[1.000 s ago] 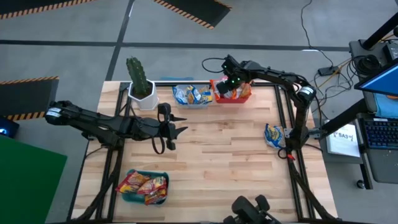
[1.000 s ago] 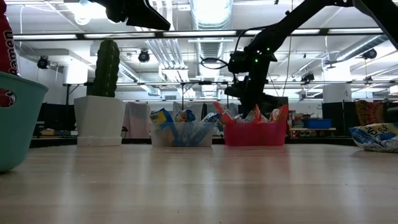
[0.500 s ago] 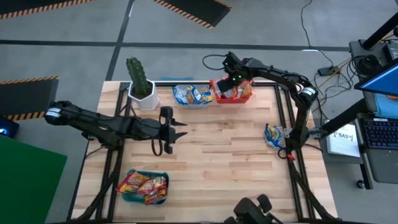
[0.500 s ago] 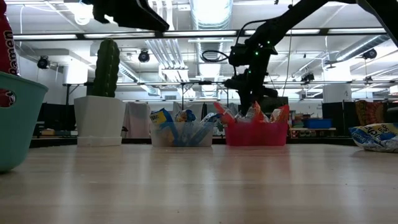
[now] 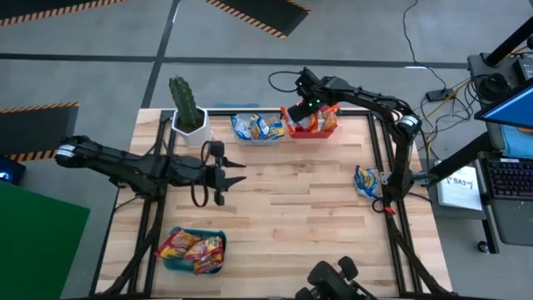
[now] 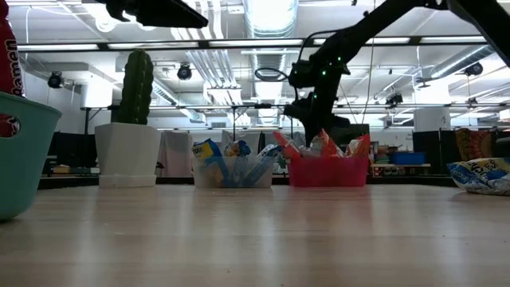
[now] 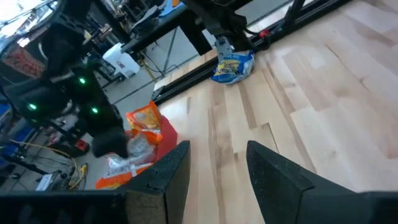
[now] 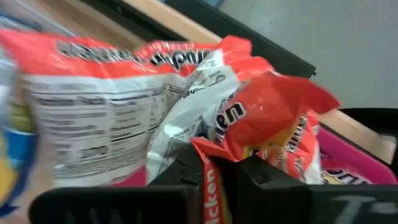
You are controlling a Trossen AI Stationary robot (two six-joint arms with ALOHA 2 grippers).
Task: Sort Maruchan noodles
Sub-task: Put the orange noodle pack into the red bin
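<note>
— Pale wood, that whole table [image 5: 283, 208]. Where are the packets?

— Sorted mostly. Red-yellow ones fill the teal bin [image 5: 193, 251] at the near left, blue-white ones the clear bin [image 5: 256, 127] at the back, orange ones the red bin [image 5: 310, 122] beside it. One blue-white packet [image 5: 366, 181] lies loose by the right edge.

— And the arms?

— Right gripper [image 8: 214, 171] is over the red bin, fingers pinching an orange packet [image 8: 264, 124]. Left gripper [image 5: 235, 172] hovers mid-table, spread and empty.

Open middle, crowded far edge

The surface [image 5: 291, 208] lies bare across its centre; the cactus pot [image 5: 190, 125], clear bin [image 5: 256, 127] and red bin [image 5: 310, 123] line the far edge.
</note>
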